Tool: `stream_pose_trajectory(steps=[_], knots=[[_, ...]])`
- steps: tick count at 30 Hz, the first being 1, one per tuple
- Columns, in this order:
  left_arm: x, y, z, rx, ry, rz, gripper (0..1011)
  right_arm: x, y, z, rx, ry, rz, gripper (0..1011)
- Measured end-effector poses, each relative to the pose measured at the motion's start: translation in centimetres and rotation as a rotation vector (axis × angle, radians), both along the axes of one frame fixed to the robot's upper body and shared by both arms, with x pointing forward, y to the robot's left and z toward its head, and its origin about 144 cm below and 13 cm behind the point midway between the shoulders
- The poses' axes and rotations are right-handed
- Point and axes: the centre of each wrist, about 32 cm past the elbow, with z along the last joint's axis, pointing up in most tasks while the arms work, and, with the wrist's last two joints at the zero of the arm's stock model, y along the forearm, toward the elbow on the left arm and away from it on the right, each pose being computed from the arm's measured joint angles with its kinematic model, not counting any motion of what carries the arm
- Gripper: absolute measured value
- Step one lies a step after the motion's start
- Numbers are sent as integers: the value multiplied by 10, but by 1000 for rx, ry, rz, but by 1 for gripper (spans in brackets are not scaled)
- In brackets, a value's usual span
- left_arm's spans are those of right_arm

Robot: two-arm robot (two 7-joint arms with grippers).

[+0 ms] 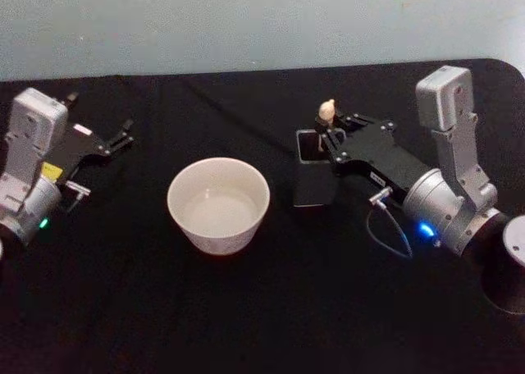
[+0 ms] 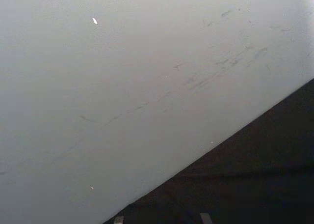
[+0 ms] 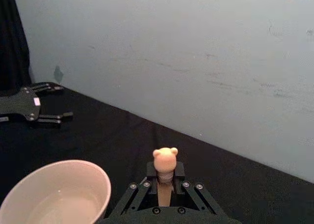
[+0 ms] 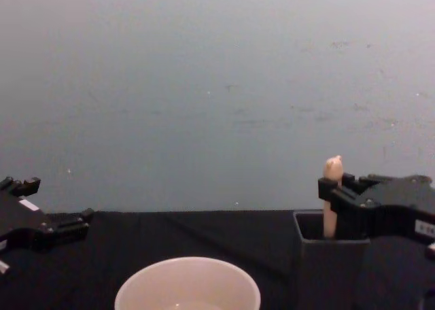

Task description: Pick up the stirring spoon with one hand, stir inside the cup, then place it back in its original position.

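Note:
The stirring spoon (image 1: pixel 327 111) stands upright in the dark grey square holder (image 1: pixel 312 181), its cream handle (image 3: pixel 165 160) poking out of the top. My right gripper (image 1: pixel 328 136) reaches in from the right and is shut on that handle just above the holder's rim (image 4: pixel 326 218). The cream-white cup (image 1: pixel 218 206) sits left of the holder, apart from it, with a pale inside (image 3: pixel 54 194). The spoon's shaft and bowl are hidden inside the holder. My left gripper (image 1: pixel 128 134) rests open at the far left of the table, well away from the cup.
A black cloth (image 1: pixel 271 308) covers the table, and a pale wall (image 4: pixel 217 85) stands close behind its far edge. A dark round joint of my right arm sits at the right edge. Open cloth lies in front of the cup.

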Motion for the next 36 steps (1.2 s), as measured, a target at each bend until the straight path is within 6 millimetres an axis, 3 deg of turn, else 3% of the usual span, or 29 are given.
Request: stream_pose_trajectory(steps=[23,28,34,36], knots=[[0,0,0,0,0,0,1001,4,3,-5,-16,7,-14,195],[0,0,0,0,0,0,1001,4,3,-5,-14,6,-13,285],[0,0,0,0,0,0,1001,4,3,-5,-13,6,-12,503],[0,0,0,0,0,0,1001,4,3,-5,-13,6,-12,534]])
